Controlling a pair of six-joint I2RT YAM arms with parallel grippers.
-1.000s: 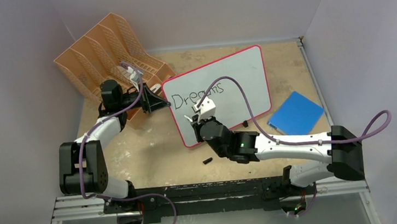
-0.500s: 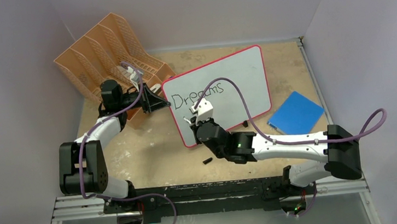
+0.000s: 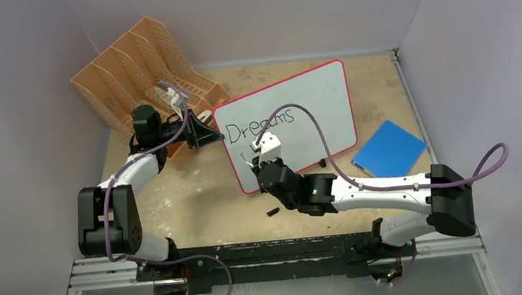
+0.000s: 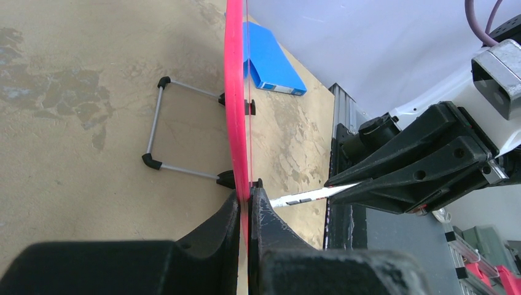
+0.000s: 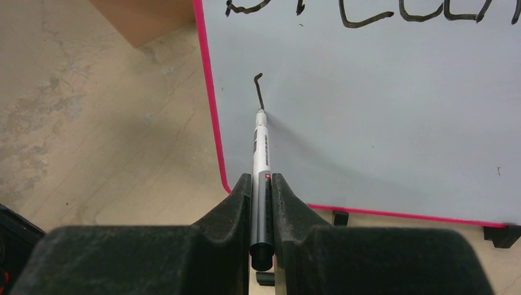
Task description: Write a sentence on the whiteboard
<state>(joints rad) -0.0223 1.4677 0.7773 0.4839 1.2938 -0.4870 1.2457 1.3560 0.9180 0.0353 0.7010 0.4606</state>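
Nearest the bases, a small black cap (image 3: 273, 211) lies on the worktop (image 3: 191, 197), prob. the pen's, parked out of the way. Just past it, the right claw (image 5: 261, 178) is clenched on the marker (image 5: 262, 144), gripping the rear of the barrel so the tip sticks out front. The tip is touching the whiteboard (image 5: 381, 123) at the foot of a short hooked stroke (image 5: 258, 89), close to the left frame. Looks like word two starting. The sentence (image 3: 261, 124) reads only "Dreams" so far, on the top line w/ plenty of room below. The board stands propped on a wire foot (image 4: 156, 123), so pen pressure could shove it. Hence the left claw (image 4: 249, 195) pinched tight on the red frame at the left edge, bracing it. Off to the right, a blue pad (image 3: 388, 150); farthest back, an orange file rack (image 3: 135, 66). Both idle.
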